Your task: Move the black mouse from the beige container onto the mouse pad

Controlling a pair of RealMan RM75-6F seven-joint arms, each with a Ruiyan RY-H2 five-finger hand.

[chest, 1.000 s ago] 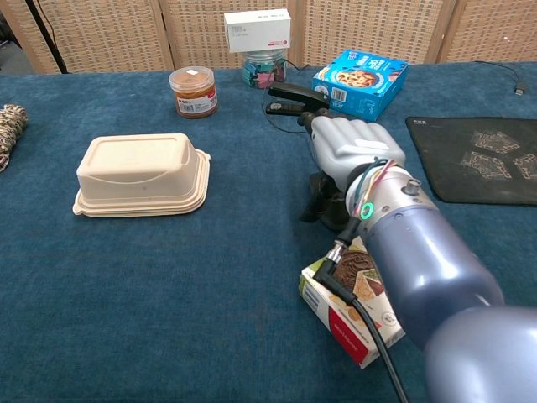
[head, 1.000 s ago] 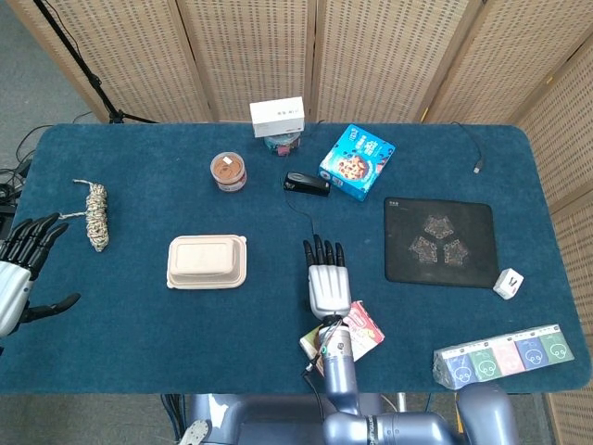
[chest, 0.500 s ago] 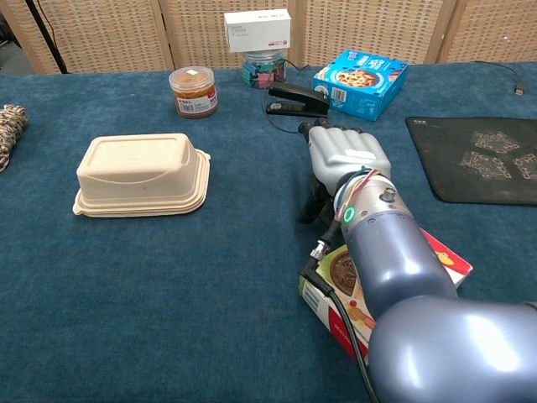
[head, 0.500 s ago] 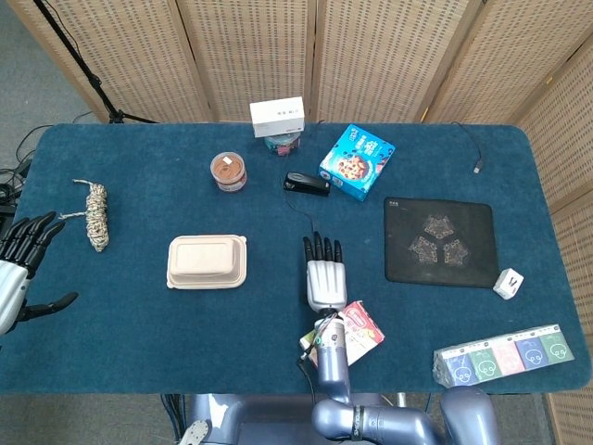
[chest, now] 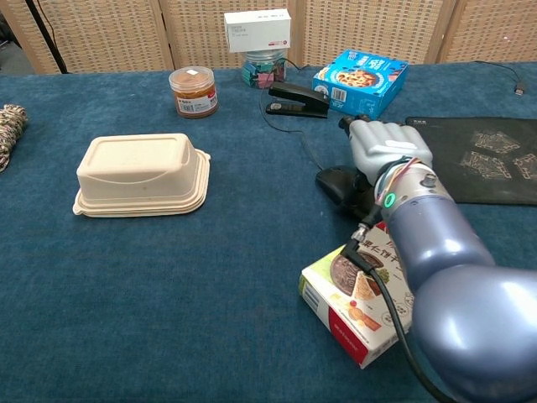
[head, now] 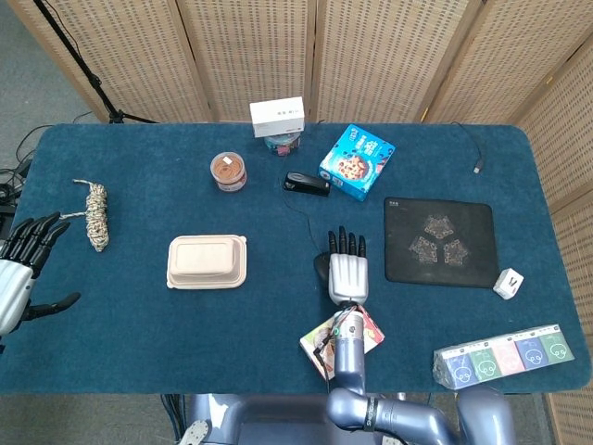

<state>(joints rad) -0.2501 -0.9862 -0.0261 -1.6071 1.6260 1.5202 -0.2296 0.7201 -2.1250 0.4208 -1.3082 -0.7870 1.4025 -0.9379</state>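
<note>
The black mouse (head: 321, 267) (chest: 338, 182) shows at the left edge of my right hand (head: 348, 270) (chest: 388, 151), low over the blue cloth, its thin cable trailing back toward the stapler. The hand covers the mouse's right part and is open above it with fingers stretched forward. The black mouse pad (head: 440, 241) (chest: 487, 159) lies just right of the hand, with nothing on it. The beige container (head: 208, 262) (chest: 141, 175) sits closed well to the left. My left hand (head: 23, 269) hangs by the table's left edge, fingers spread, holding nothing.
A snack box (head: 345, 338) (chest: 361, 294) lies under my right forearm. At the back stand a black stapler (head: 307, 184), a blue box (head: 358, 162), a brown jar (head: 228, 171) and a white box (head: 277, 117). A rope (head: 95, 215) lies far left, a white cube (head: 508, 283) right of the pad.
My right hand has moved right, toward the mouse pad, and the mouse now shows at its left side. The left hand has barely moved.
</note>
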